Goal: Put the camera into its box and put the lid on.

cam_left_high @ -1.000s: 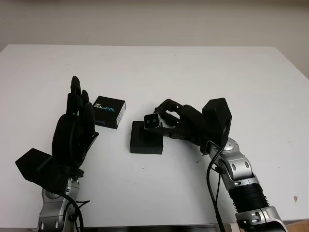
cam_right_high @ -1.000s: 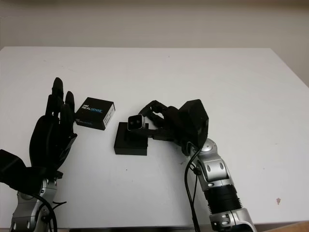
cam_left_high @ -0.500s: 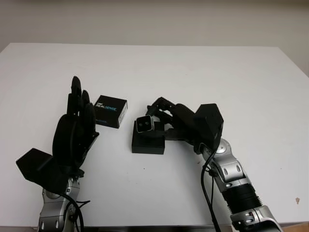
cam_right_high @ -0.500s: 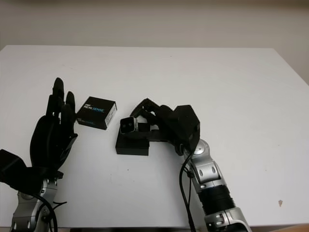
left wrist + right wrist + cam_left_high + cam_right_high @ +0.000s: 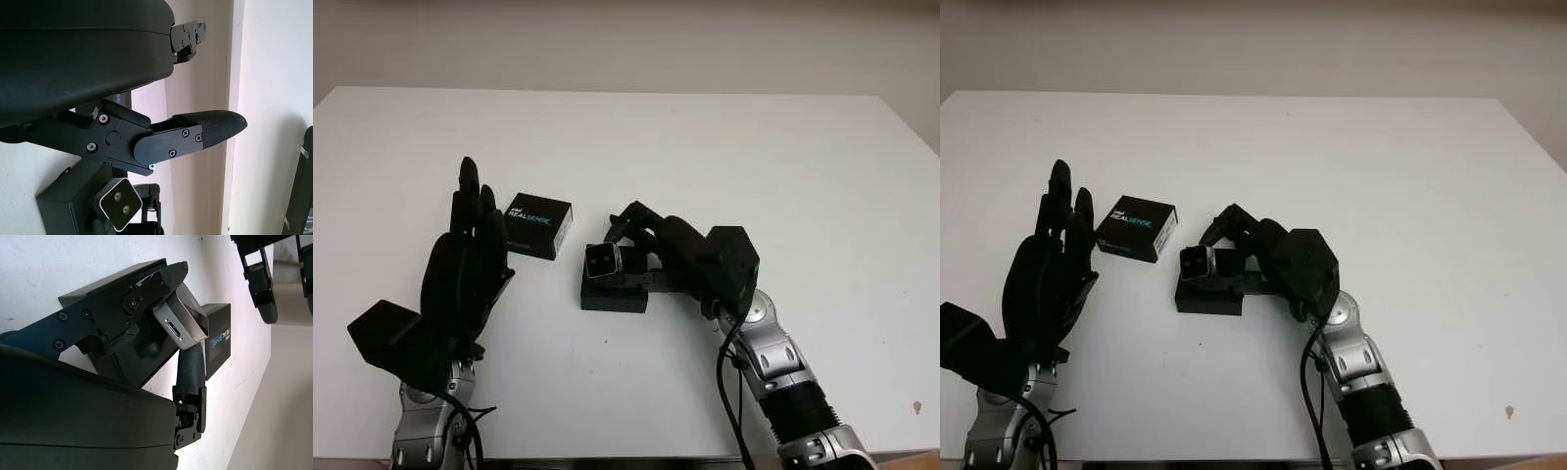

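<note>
Currently: camera held over box, lid waiting

The right hand (image 5: 641, 257) grips the small silver rectangular camera (image 5: 603, 260) directly above the open black square box (image 5: 614, 290) on the white table (image 5: 724, 147), presumably for lowering in. Just beside lies the black printed lid (image 5: 537, 225), near the open, raised left hand (image 5: 465, 269). The right wrist view reveals the camera's end port; the left wrist view shows its lens face.

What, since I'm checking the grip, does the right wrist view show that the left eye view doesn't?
Right wrist view: the port on the camera's end. Left eye view: the camera's lens face, and the open left hand near the lid. Both: the right hand holding the camera at the black box, with the lid beside the box.
</note>
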You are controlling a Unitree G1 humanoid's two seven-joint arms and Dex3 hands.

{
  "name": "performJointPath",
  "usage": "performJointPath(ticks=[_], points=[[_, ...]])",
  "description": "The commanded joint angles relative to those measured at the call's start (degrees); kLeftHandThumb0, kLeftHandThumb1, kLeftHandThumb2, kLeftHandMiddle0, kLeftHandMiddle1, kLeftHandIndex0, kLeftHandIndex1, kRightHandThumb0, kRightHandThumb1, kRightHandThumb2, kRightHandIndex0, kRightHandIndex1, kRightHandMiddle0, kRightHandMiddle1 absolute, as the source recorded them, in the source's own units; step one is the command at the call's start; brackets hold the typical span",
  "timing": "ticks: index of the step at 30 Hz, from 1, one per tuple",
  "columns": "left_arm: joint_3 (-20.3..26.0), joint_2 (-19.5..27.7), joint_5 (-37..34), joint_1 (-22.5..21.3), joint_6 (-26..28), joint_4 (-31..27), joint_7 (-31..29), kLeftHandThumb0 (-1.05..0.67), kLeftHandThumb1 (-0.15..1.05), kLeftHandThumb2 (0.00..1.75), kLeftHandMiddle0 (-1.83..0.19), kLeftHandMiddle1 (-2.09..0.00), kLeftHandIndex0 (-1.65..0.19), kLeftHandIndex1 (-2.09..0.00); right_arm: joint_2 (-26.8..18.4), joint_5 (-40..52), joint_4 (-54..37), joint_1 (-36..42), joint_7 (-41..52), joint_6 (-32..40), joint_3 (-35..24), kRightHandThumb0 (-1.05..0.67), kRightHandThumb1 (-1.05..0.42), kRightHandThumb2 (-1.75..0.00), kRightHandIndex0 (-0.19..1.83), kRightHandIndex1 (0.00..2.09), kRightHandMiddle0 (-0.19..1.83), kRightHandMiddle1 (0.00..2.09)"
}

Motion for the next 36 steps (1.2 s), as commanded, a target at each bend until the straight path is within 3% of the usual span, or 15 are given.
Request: performJointPath(ticks=[1,20,36], points=[[0.02,-0.05,-0.24,0.06,-0.16,-0.59,-0.2,-0.75,1.05,0.62,0.19,0.0,0.19,0.0,-0.06,-0.22,-2.21,0.86,-0.86,0.62,-0.61,-0.34,-0.92,-0.05,0.17,0.06,0.35,1.95],[-0.11,-0.22,0.08,0.44,0.07,-1.3,0.23,-0.75,1.05,0.62,0.19,0.0,0.19,0.0,0.39,-2.62,-6.92,4.4,-4.77,5.39,0.77,-0.36,-0.93,-0.06,0.18,0.07,0.27,2.0],[0.16,0.06,-0.24,0.66,-0.22,-1.15,-0.37,-0.75,1.05,0.61,0.19,0.0,0.19,0.0,0.66,-4.05,-3.56,4.03,-5.06,4.04,1.34,-0.37,-0.93,-0.06,0.19,0.07,0.27,1.98]])
